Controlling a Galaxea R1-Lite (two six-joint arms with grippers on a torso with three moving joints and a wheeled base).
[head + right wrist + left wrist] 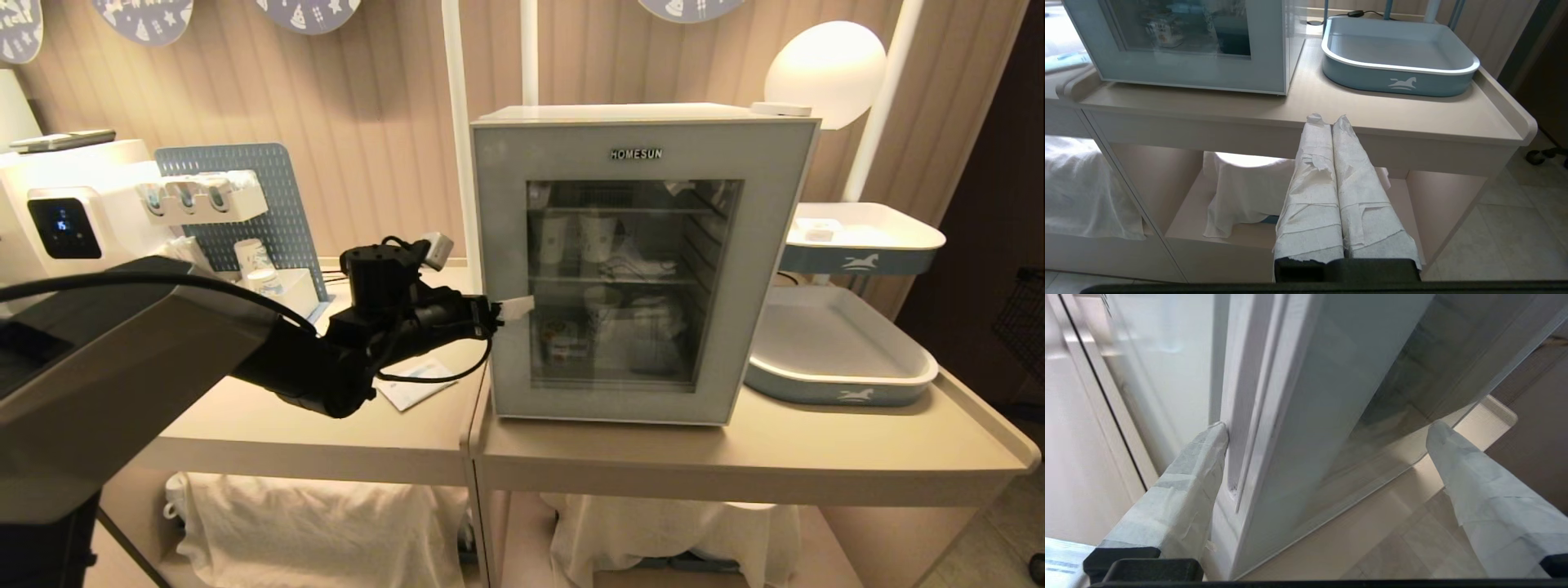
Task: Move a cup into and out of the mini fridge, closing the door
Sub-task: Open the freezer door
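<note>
right now the left gripper (pixel 508 309) is spread wide around the left edge of the door (pixel 637 269), which looks shut on the mini fridge (pixel 653 113); the cup (pixel 563 341) sits inside on the bottom shelf. the right gripper (pixel 1327 120), fingers pressed together, hangs below the table edge (pixel 1412 139).

I'm seeing my left arm (pixel 326 367) showing black, jointed housings with a thin black cable looping under the wrist. Both the left gripper (pixel 1327 449) and right gripper (pixel 1327 122) are wearing 2 fingers wrapped in wrinkled white tape over black bases.
</note>
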